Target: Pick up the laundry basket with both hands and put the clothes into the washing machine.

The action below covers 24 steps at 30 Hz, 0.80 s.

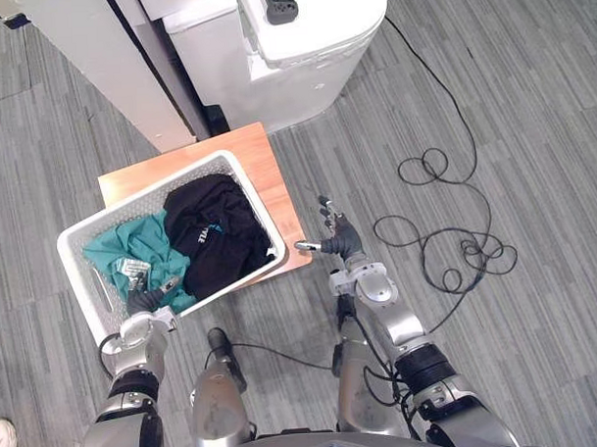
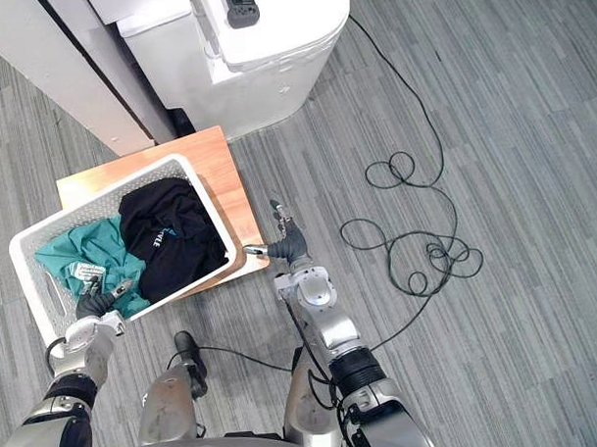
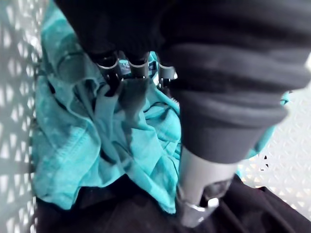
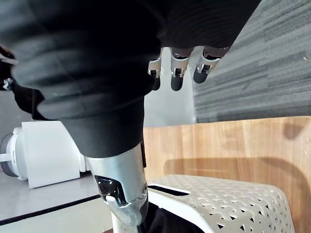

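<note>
Left eye view: the white laundry basket [image 1: 131, 197] sits on a low wooden table [image 1: 267, 166], with the left hand [image 1: 144, 299] at its near rim and the right hand [image 1: 340, 244] spread open just beside its right corner.

Left wrist view: a soft teal shirt [image 3: 73, 145] lies under the hand. The hand is open and not gripping it.

Right wrist view: the perforated rim looks stiff and the load probably light, so opposite rims suit lifting.

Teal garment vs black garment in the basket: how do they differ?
The teal garment lies at the left, near end of the white basket; the black garment fills the right, far end. The black garment is the bigger heap and bears light print; the teal garment is the smaller. The left hand rests its fingertips on the teal garment. Both lie crumpled inside the basket.
</note>
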{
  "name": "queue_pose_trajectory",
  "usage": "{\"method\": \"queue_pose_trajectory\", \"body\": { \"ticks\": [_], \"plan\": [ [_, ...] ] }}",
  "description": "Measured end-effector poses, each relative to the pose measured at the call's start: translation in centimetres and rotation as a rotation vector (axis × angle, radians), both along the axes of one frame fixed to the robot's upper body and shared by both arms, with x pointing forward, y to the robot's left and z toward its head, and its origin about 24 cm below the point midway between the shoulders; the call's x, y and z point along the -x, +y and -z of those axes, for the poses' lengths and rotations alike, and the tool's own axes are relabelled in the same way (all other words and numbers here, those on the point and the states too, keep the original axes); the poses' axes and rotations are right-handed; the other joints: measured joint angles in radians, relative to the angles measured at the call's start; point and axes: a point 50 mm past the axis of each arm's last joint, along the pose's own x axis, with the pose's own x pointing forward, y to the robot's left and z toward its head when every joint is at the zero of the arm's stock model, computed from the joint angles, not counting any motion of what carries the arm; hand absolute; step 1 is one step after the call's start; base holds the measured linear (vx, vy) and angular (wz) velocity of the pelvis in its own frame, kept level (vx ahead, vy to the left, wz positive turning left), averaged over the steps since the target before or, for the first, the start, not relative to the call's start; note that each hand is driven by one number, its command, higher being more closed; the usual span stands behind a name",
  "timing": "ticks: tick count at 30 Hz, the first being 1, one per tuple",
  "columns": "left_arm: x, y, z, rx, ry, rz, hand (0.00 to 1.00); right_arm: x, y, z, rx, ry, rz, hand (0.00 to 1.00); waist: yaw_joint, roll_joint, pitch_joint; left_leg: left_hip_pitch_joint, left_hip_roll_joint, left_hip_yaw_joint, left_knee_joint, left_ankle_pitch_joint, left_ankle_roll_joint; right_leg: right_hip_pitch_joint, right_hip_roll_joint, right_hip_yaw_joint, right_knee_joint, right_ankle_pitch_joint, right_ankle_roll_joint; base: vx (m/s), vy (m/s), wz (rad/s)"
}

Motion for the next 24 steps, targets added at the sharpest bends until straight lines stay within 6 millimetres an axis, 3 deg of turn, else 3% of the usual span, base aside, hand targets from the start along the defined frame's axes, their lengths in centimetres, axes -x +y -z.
{"method": "queue_pose_trajectory", "body": {
  "ticks": [8, 11, 24],
  "plan": [
    [-3.2, 1.0, -3.6, -0.055, -0.077, -0.003, 0.00, 0.0, 0.1, -0.9, -0.029, -0.039, 0.024, 0.00, -0.007, -0.005, -0.003, -0.004, 0.002, 0.012, 0.001, 0.010, -0.001, -0.009, 0.005, 0.017, -0.010, 0.018, -0.005, -0.05, -0.005, -0.04],
    [-3.8, 1.8, -4.7, -0.083, -0.102, -0.009, 0.00, 0.0, 0.3, -0.9, -0.043, -0.035, 0.024, 0.00, -0.012, -0.016, -0.010, -0.014, 0.003, 0.031, 0.002, 0.013, -0.001, -0.038, 0.008, 0.039, -0.010, 0.029, -0.009, -0.06, -0.012, -0.19],
    [-5.4, 1.9, -7.6, -0.136, -0.207, 0.015, 0.00, 0.2, -0.5, -0.6, -0.055, -0.027, 0.052, 0.00, -0.019, -0.017, -0.010, -0.008, 0.004, 0.039, 0.004, 0.015, -0.002, -0.039, 0.010, 0.051, -0.010, 0.035, -0.011, -0.05, -0.002, -0.02]
  ]
}}
